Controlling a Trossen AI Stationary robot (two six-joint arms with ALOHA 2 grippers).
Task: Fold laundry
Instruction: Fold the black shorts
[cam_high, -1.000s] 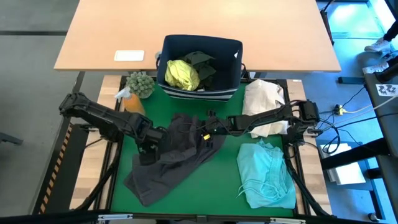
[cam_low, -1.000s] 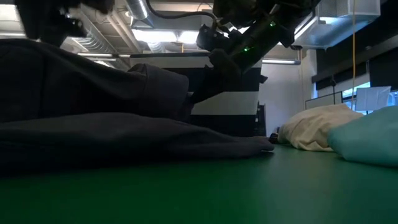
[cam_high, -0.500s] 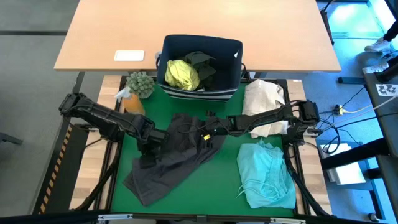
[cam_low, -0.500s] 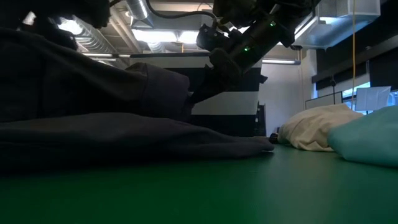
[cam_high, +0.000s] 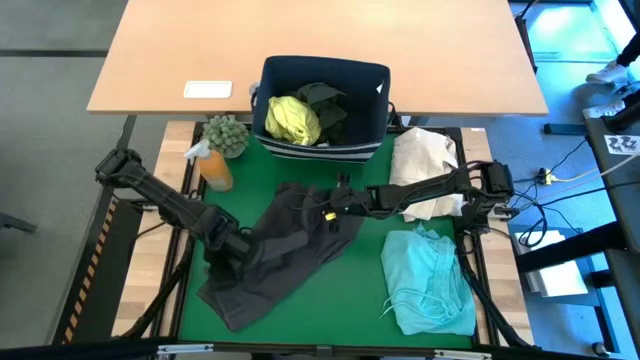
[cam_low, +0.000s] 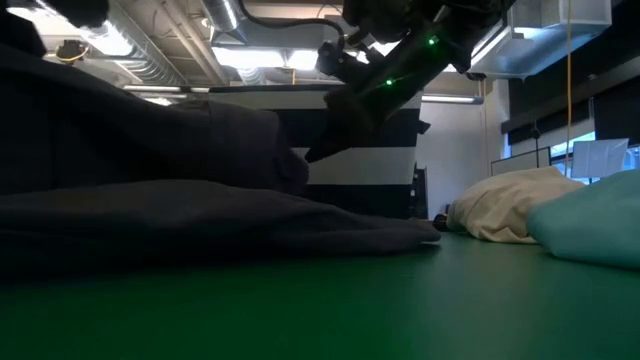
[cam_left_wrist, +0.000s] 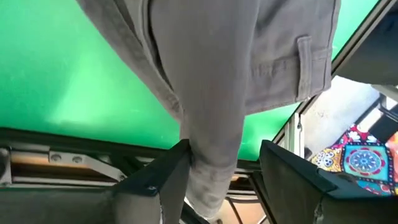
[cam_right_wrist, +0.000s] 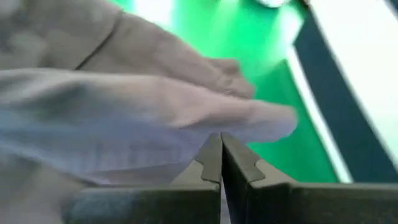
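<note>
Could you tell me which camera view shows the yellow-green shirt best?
The high view: the yellow-green shirt lies in the navy bin, seen from straight above. The low view shows only the bin's striped wall, and neither wrist view shows the shirt.

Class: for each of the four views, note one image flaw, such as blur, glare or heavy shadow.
High view: evenly lit, sharp. Low view: grey garment backlit, nearly black against bright ceiling lights. Left wrist view: green mat shows pale glare. Right wrist view: cloth blurred, glare on the mat.

You see charcoal trousers (cam_high: 275, 255) on green mat (cam_high: 350, 290), turquoise garment (cam_high: 430, 280), navy bin (cam_high: 322, 108) with striped base.
</note>
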